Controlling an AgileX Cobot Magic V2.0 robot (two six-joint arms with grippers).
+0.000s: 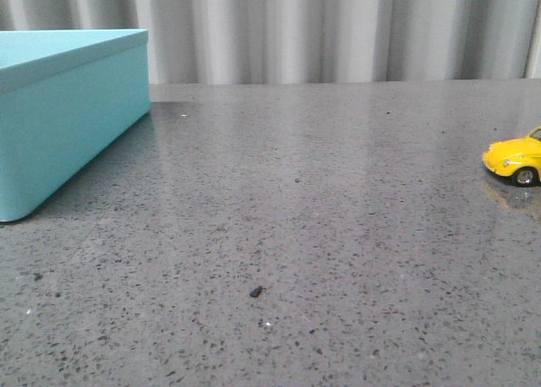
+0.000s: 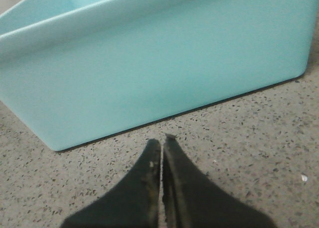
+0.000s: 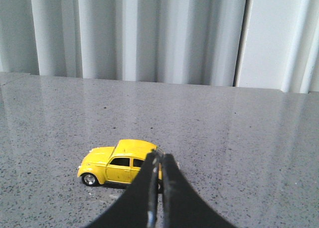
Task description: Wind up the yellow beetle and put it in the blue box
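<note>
Table (image 1: 296, 201): grey speckled stone, pale curtain (image 1: 338, 28) behind.
Box (image 1: 59, 108): far left, open.
Beetle (image 1: 516, 159): far right, on its wheels.
Left gripper (image 2: 161, 141): closed, empty, near box.
Right gripper (image 3: 159, 156): closed, empty, before beetle.

The yellow beetle (image 1: 516, 160) is cut off at the front view's right edge. The right gripper (image 3: 160, 161) hides its rear. The blue box (image 1: 59, 108) runs past the left edge.

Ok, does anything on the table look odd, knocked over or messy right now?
Nothing much. The yellow beetle stands upright on its wheels, and the blue box sits flat on the table. The only stray bit is a small dark speck on the tabletop near the front.
</note>
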